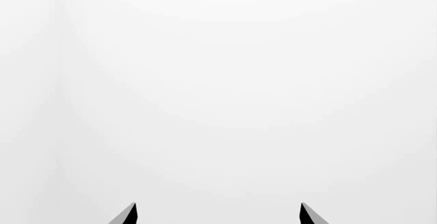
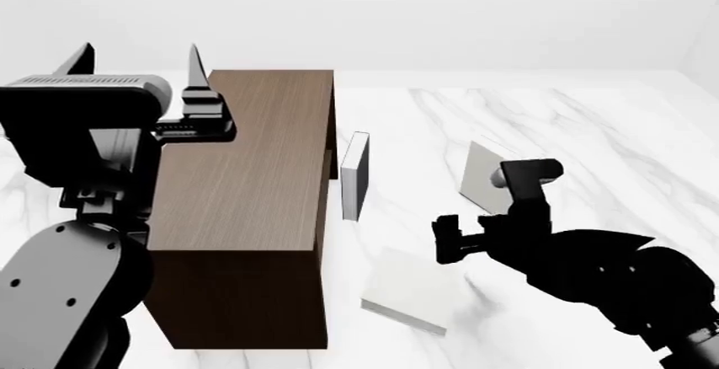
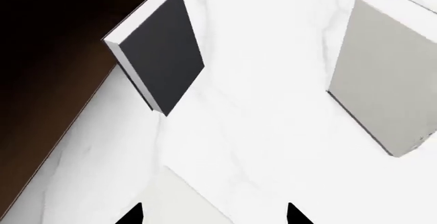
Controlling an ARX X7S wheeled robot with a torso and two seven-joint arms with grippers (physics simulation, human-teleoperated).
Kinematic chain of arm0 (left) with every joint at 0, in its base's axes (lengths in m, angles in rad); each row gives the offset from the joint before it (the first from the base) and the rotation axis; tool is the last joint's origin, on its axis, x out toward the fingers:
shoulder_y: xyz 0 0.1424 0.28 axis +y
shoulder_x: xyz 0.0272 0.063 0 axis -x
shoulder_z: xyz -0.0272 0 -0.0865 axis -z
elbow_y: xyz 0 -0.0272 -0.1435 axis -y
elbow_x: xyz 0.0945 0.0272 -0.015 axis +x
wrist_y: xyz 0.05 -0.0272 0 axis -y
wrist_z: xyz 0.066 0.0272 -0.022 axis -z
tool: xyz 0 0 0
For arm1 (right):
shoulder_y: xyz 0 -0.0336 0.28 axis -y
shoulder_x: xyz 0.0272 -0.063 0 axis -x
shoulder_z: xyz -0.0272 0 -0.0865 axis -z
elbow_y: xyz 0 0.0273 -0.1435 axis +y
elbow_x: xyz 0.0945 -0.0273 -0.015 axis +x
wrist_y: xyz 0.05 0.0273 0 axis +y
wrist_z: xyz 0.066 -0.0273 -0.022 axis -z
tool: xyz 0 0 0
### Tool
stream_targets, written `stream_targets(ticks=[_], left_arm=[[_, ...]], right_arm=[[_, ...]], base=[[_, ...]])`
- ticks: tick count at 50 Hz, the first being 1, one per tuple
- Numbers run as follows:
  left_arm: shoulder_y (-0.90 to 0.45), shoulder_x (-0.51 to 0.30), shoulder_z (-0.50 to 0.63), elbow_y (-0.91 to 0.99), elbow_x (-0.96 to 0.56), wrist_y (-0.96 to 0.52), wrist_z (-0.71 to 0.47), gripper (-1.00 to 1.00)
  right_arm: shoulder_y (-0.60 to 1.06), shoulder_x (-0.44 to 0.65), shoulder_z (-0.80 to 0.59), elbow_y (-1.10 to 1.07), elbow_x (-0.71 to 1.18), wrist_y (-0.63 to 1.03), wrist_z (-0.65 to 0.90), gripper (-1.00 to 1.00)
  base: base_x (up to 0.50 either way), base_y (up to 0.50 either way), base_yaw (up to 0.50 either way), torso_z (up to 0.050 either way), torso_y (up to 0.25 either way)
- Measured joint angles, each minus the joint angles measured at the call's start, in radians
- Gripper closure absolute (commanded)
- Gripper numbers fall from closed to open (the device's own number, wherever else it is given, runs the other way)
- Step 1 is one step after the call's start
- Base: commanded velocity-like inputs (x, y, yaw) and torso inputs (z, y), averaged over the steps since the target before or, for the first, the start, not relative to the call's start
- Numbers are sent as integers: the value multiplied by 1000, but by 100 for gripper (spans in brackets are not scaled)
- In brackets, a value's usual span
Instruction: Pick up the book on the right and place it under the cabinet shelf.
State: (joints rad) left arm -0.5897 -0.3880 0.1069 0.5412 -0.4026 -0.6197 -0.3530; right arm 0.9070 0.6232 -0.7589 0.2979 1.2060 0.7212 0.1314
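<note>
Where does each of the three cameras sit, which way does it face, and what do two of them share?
Head: above, facing down over the cabinet shelf, three books and both arms.
Left wrist: behind the left gripper, facing blank white; only fingertips show.
Right wrist: behind the right gripper, facing the marble table.
Shared: head and right wrist both show the dark-faced book.

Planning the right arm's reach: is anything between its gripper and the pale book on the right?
Nothing visible. Bare marble lies between the right gripper and the pale book; the dark-faced book stands off to the side.
</note>
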Motion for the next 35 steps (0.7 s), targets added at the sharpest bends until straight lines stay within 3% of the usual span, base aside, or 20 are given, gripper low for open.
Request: stream_targets(ticks=[14,28,35], left_arm=[[-1,12,38,-85,29,58,21,-100],[-63,63,105,-324,94,208,70,-100],[-73,66,114,-331,95,231,81,-100]], right_arm=[[-97,109,35,-280,-160,-202,155,-100],[-207,177,101,-392,-270,-359,336,-100],[-261,209,107,-440,-309,-395,395,-100]], base=[[0,0,0,0,0],[0,0,0,0,0],[0,0,0,0,0]])
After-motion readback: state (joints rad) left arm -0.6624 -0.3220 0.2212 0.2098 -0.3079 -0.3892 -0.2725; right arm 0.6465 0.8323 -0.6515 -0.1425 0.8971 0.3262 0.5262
